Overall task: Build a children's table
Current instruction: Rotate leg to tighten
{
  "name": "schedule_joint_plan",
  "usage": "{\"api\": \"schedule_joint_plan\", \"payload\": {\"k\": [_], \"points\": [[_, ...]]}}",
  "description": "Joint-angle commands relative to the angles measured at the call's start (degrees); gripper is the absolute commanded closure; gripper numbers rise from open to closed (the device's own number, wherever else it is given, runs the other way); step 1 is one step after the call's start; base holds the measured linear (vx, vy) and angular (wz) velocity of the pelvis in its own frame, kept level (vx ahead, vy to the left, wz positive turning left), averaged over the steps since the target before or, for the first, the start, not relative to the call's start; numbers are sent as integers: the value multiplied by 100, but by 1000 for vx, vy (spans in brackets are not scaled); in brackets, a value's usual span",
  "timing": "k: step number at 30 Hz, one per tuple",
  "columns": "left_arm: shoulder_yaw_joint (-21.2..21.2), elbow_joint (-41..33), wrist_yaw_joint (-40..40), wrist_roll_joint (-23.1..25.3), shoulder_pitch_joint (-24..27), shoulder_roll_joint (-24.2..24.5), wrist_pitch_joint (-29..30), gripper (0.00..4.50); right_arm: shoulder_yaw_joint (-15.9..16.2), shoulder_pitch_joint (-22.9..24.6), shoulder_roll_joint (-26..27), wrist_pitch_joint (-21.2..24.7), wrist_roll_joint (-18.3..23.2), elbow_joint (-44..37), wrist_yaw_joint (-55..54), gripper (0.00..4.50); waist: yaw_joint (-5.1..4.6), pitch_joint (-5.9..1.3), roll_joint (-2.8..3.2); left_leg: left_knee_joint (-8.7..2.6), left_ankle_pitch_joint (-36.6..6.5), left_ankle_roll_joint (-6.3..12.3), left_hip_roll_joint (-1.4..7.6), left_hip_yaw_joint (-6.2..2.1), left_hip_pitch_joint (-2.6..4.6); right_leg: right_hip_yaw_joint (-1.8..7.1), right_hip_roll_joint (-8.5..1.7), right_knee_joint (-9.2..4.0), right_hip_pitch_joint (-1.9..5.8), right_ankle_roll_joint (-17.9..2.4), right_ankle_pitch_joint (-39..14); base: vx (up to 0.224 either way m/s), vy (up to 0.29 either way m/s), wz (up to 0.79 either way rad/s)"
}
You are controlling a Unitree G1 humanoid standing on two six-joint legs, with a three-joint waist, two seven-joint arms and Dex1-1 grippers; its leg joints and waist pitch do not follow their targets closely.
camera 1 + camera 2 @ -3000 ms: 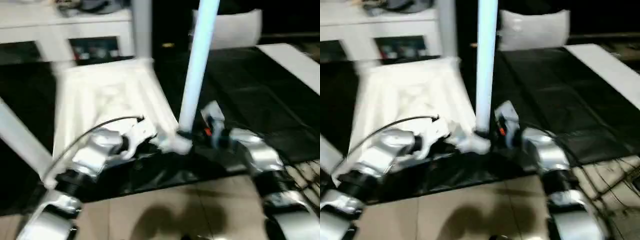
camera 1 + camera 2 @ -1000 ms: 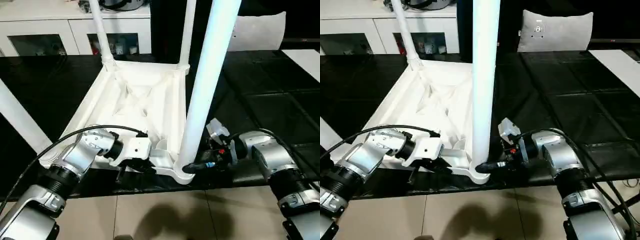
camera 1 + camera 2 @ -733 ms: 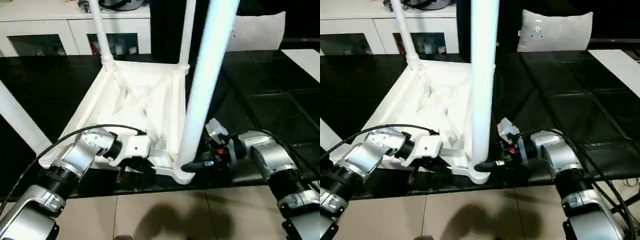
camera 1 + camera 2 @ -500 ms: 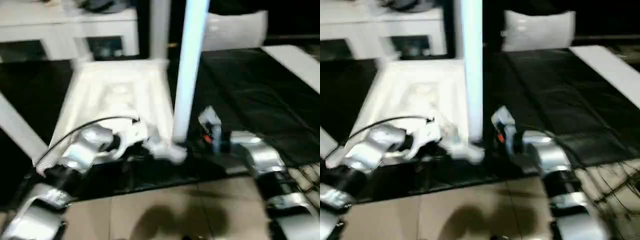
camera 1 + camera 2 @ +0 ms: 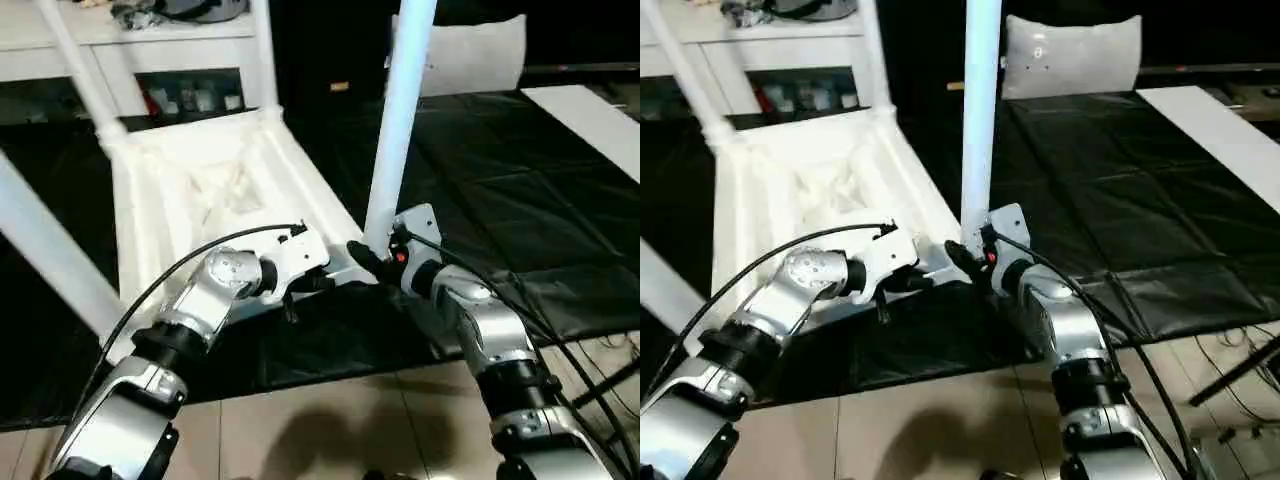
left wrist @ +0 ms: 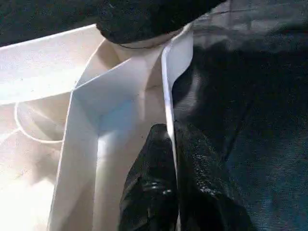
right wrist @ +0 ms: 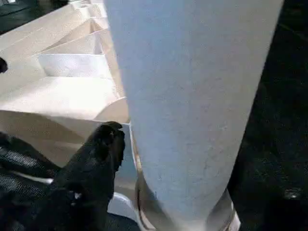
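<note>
We see the table (image 5: pixel 200 190) lying upside down on the black mat (image 5: pixel 500 200), ribbed underside up, its legs standing up from the corner sockets. The left gripper (image 6: pixel 171 163) is pinched shut on the thin side wall at the near edge of the table, one black finger (image 6: pixel 149 183) inside the rim and the other outside, just beside the near right corner socket. The right gripper (image 5: pixel 368 262) sits at the foot of the near right leg (image 5: pixel 400 130), where the leg enters its socket; in the right wrist view one black finger (image 7: pixel 96 159) rests against the socket rim beside the leg. We cannot tell just how wide this gripper stands, but it does not clasp the leg. Compared with a second ago, the right gripper was reaching in level from the right with its fingers around the leg base; it now stands at the right of the socket with a finger in front of it, and the left grip on the rim is unchanged. A white cabinet (image 5: pixel 150 50) and a cushion (image 5: pixel 470 55) stand behind.
</note>
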Motion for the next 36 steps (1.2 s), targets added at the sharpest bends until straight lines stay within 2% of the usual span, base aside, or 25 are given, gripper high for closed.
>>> {"api": "schedule_joint_plan", "payload": {"k": [1, 3, 4, 5, 7, 10, 13, 14, 15, 16, 17, 20, 21, 22, 23, 24, 25, 26, 27, 28, 30, 33, 34, 35, 36], "points": [[61, -71, 267, 30, -297, -27, -341, 450, 78, 146, -31, 2, 75, -192, 111, 84, 30, -466, 2, -329, -81, 550, 43, 48, -96, 401, -365, -226, 454, -310, -1424, 0, 0, 0], [82, 19, 352, 48, -321, -31, -410, 450, 41, 217, -62, -7, 91, -290, 92, 67, 46, -454, 7, -322, -17, 598, 48, 57, -89, 412, -355, -223, 432, -367, -1338, 0, 0, 0], [165, 136, 567, 57, -337, -33, -503, 450, -65, 426, -168, 27, 136, -555, 58, 57, 71, -450, -1, -326, 5, 613, 53, 66, -93, 420, -360, -210, 436, -411, -1314, 0, 0, 0], [183, 155, 593, 49, -337, -34, -520, 450, -83, 469, -190, 38, 154, -610, 68, 51, 91, -434, -2, -327, -73, 616, 43, 78, -88, 422, -357, -236, 434, -370, -1418, 0, 0, 0], [356, 140, 633, -114, -290, -45, -556, 395, -187, 738, -350, 57, 312, -987, 255, 37, 119, -420, -2, -336, -193, 605, 35, 91, -87, 421, -362, -264, 430, -318, -1579, 0, 0, 0], [422, 101, 593, -199, -262, -55, -543, 390, -213, 821, -400, 78, 372, -1119, 337, 13, 121, -421, -19, -336, -187, 619, 30, 88, -114, 410, -356, -267, 438, -258, -1616, 0, 0, 0], [709, -253, 538, -553, -41, -106, -414, 351, -251, 1044, -560, 80, 509, -1532, 505, 0, 115, -371, -13, -344, -460, 564, 7, 113, -84, 388, -345, -355, 410, -173, -2051, 0, 0, 0], [903, -634, 574, -809, 215, -126, -296, 349, -244, 1199, -686, 183, 637, -1867, 652, 0, 110, -353, -23, -351, -549, 557, 11, 114, -90, 382, -346, -371, 425, -117, -2167, 0, 0, 0], [903, -634, 574, -809, 215, -126, -296, 350, -244, 1199, -686, 183, 637, -1867, 652, 0, 110, -353, -23, -351, -549, 557, 11, 114, -90, 382, -346, -371, 425, -117, -2167, 0, 0, 0], [986, -904, 619, -945, 402, -128, -211, 329, -237, 1280, -762, 335, 758, -2080, 770, 0, 93, -336, -24, -362, -645, 564, 6, 114, -83, 362, -316, -403, 398, -39, -2317, 0, 0, 0], [1027, -1121, 633, -1029, 545, -127, -140, 329, -229, 1328, -807, 439, 863, -2217, 879, 0, 90, -342, -29, -363, -658, 551, 11, 107, -79, 361, -317, -397, 421, -29, -2308, 0, 0, 0], [1121, -1617, 716, -1169, 864, -151, 27, 308, -184, 1406, -901, 579, 1071, -2465, 1125, 0, 66, -330, -9, -364, -803, 557, 3, 117, -52, 343, -297, -455, 384, 82, -2504, 0, 0, 0], [1220, -2111, 798, -1305, 1182, -183, 208, 305, -126, 1455, -975, 654, 1193, -2634, 1325, 0, 64, -320, -10, -369, -858, 546, 11, 107, -62, 333, -311, -467, 393, 116, -2566, 0, 0, 0], [1220, -2111, 798, -1305, 1182, -183, 208, 284, -126, 1455, -975, 654, 1193, -2634, 1325, 0, 63, -307, 4, -376, -884, 534, 23, 101, -63, 331, -311, -483, 390, 114, -2567, 0, 0, 0], [1220, -2111, 798, -1305, 1182, -183, 208, 273, -126, 1455, -975, 654, 1193, -2634, 1325, 0, 58, -296, -1, -368, -929, 531, -10, 113, -50, 314, -284, -518, 367, 182, -2690, 0, 0, 0], [1271, -2406, 830, -1392, 1380, -190, 303, 273, -85, 1496, -1018, 690, 1237, -2729, 1430, 0, 67, -303, 34, -364, -940, 524, -16, 107, -44, 306, -283, -519, 368, 202, -2721, 0, 0, 0], [1342, -2846, 920, -1525, 1671, -210, 505, 266, -36, 1581, -1094, 795, 1338, -2893, 1532, 0, 68, -290, 33, -376, -969, 500, 4, 97, -60, 301, -291, -516, 386, 214, -2701, 0, 0, 0], [1342, -2846, 920, -1525, 1671, -210, 505, 262, -36, 1581, -1094, 795, 1338, -2893, 1532, 0, 66, -289, 18, -380, -970, 489, 20, 90, -70, 302, -300, -513, 406, 224, -2668, 0, 0, 0], [1371, -3282, 975, -1629, 1983, -197, 687, 262, 7, 1671, -1162, 887, 1453, -3055, 1637, 0, 67, -295, 30, -374, -983, 484, 20, 97, -44, 307, -297, -514, 380, 216, -2693, 0, 0, 0], [1379, -3594, 1015, -1701, 2197, -176, 829, 241, 33, 1737, -1211, 965, 1542, -3181, 1695, 0, 64, -289, 23, -383, -965, 493, 27, 89, -71, 310, -300, -502, 401, 209, -2660, 0, 0, 0], [1399, -4138, 1136, -1709, 2730, -97, 1066, 225, 79, 1845, -1239, 1070, 1694, -3368, 1814, 0, 48, -278, 12, -387, -984, 531, 14, 89, -85, 298, -266, -535, 390, 277, -2708, 0, 0, 0], [1482, -4569, 1233, -1719, 3284, -13, 1255, 209, 140, 1801, -1102, 1042, 1720, -3386, 1757, 0, -20, -246, 17, -389, -1103, 517, -4, 85, -88, 281, -257, -562, 365, 324, -2864, 0, 0, 0], [1520, -4633, 1233, -1717, 3427, 29, 1264, 209, 156, 1709, -978, 956, 1680, -3293, 1661, 0, -66, -228, 9, -374, -1219, 512, -43, 93, -71, 246, -228, -619, 346, 422, -3074, 0, 0, 0], [1532, -4668, 1236, -1717, 3484, 51, 1277, 186, 163, 1674, -929, 927, 1673, -3260, 1626, 0, -91, -226, 2, -363, -1314, 491, -57, 86, -54, 215, -231, -653, 339, 506, -3238, 0, 0, 0], [1543, -4703, 1239, -1716, 3539, 73, 1289, 180, 169, 1641, -881, 898, 1665, -3229, 1592, 0, -100, -219, 10, -368, -1357, 479, -57, 75, -65, 198, -239, -659, 348, 535, -3284, 0, 0, 0]]}}
